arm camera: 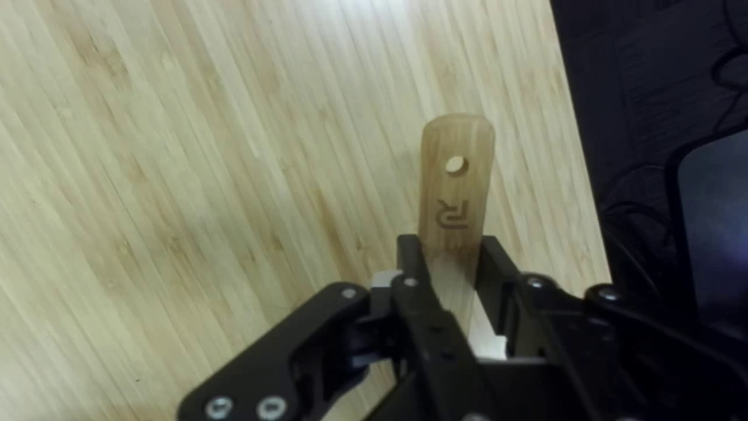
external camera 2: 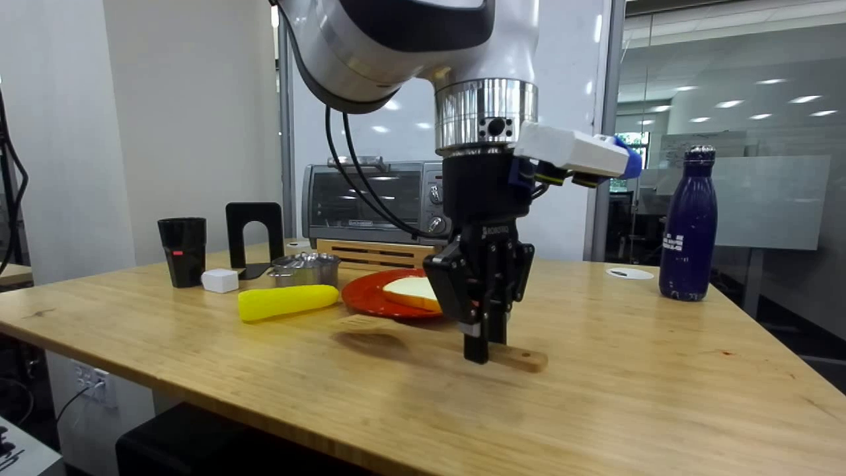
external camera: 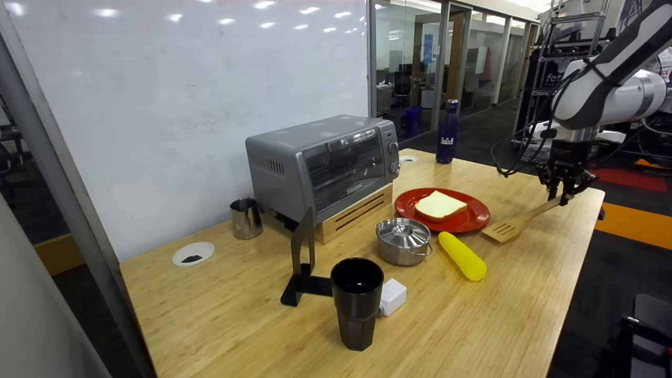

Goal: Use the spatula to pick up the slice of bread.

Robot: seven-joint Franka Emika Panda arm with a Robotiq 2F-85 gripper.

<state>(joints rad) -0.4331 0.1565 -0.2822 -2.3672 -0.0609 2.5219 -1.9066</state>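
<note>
The light-brown wooden spatula (external camera: 530, 213) is low over the table, its slotted blade pointing toward the red plate (external camera: 480, 215). It also shows in an exterior view (external camera 2: 429, 337), with a shadow under its blade. My gripper (external camera: 558, 198) points down and is shut on the spatula's handle, also seen in an exterior view (external camera 2: 487, 347). In the wrist view the fingers (arm camera: 449, 242) touch both sides of the handle (arm camera: 457, 187), whose holed end sticks out beyond them. The pale slice of bread (external camera: 440, 203) lies flat on the plate; the gripper partly covers it in an exterior view (external camera 2: 411, 289).
A yellow oblong object (external camera: 463, 257) and a lidded metal pot (external camera: 403, 248) lie beside the plate. A toaster oven (external camera: 325, 168) stands behind. A blue bottle (external camera: 447, 134), black cup (external camera: 358, 299), black bookend (external camera: 303, 252) and white box (external camera: 392, 297) stand around. The table edge (arm camera: 575, 126) is near the gripper.
</note>
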